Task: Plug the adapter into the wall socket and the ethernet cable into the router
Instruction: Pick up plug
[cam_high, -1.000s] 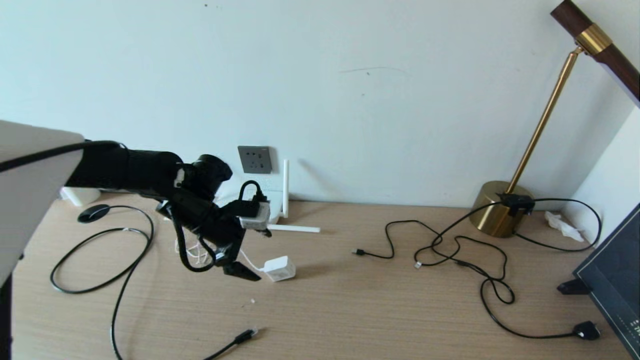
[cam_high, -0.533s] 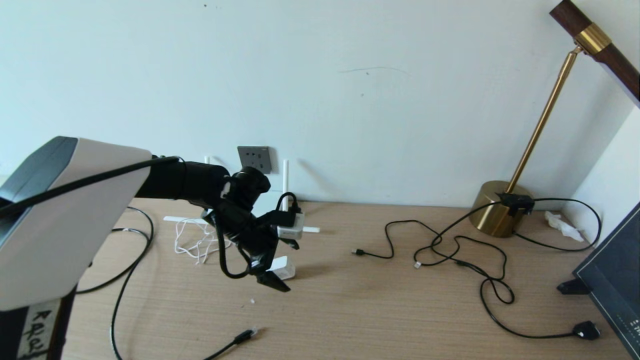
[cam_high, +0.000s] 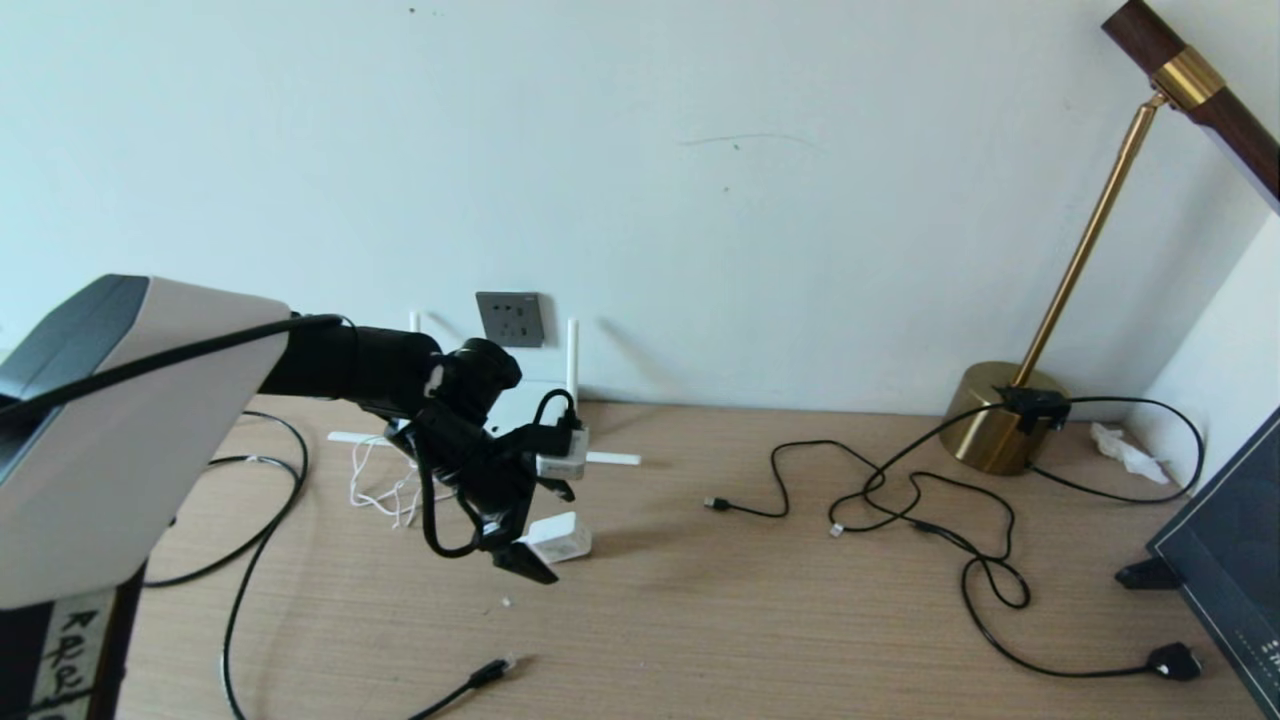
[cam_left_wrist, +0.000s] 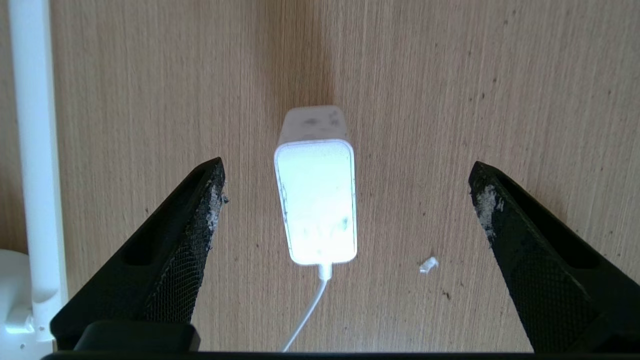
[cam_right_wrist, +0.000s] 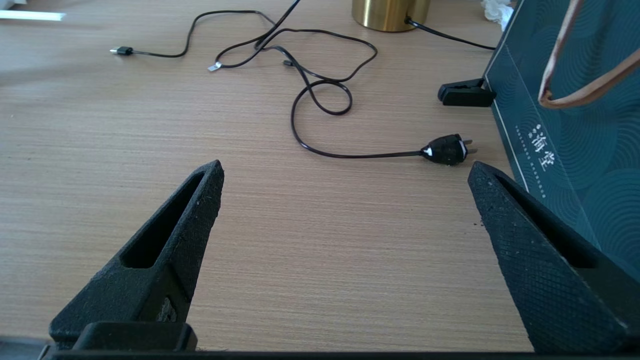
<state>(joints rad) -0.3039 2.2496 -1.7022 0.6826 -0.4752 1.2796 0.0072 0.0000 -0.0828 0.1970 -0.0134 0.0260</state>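
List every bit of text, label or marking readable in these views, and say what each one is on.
"海堂": pale characters on the dark teal box, right wrist view, with a small logo above them too small to read.
Handwritten black marks on a white label on the robot's body, head view: not legible.
Small pale print on the same box in the head view: too small to read.

Soft daylight, even and bright; the adapter (cam_left_wrist: 316, 210) glares blown-out white in the left wrist view; shadows faint; focus sharp.
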